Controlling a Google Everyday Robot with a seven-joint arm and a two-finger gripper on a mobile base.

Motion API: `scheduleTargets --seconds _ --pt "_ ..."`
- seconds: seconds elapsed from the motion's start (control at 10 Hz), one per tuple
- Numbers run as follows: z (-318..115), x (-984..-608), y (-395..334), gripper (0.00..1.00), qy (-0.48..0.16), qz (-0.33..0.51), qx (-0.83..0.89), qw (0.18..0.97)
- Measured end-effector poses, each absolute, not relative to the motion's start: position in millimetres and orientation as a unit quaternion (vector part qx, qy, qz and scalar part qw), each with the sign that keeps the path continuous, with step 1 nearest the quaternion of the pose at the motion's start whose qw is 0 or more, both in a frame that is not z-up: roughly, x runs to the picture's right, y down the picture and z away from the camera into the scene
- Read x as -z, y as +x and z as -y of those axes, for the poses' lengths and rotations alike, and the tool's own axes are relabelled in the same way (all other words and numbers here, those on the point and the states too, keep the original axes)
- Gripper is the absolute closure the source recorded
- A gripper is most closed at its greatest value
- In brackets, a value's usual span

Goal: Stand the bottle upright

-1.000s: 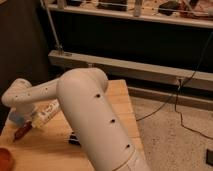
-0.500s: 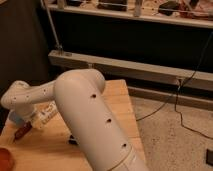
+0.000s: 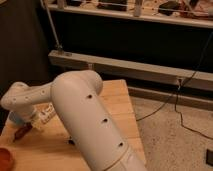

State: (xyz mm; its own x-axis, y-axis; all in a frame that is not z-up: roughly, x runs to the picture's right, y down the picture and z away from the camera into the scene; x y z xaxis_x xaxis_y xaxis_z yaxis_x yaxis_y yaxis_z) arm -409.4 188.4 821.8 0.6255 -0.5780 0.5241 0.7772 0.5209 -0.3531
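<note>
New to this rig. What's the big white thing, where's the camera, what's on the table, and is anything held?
The white jointed shape is a robot arm, bent left over a wooden table. The single camera looks down past the arm; where it is mounted isn't shown. The gripper, mostly hidden at the arm's left end, is open and seems to hold nothing. Beside it a small white bottle lies on its side, near a blue block and a slim reddish-brown object.
</note>
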Motion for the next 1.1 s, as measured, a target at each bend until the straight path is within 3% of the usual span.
scheduleTargets --seconds 0.3,0.6,1.1 --pt "-189.1 -822.1 -411.4 0.35 -0.287 0.169 0.396 0.856" --pt "-190.3 -822.1 -412.0 0.46 -0.291 0.168 0.394 0.856" --pt "-193.6 -821.3 -412.5 0.46 -0.3 0.171 0.395 0.851"
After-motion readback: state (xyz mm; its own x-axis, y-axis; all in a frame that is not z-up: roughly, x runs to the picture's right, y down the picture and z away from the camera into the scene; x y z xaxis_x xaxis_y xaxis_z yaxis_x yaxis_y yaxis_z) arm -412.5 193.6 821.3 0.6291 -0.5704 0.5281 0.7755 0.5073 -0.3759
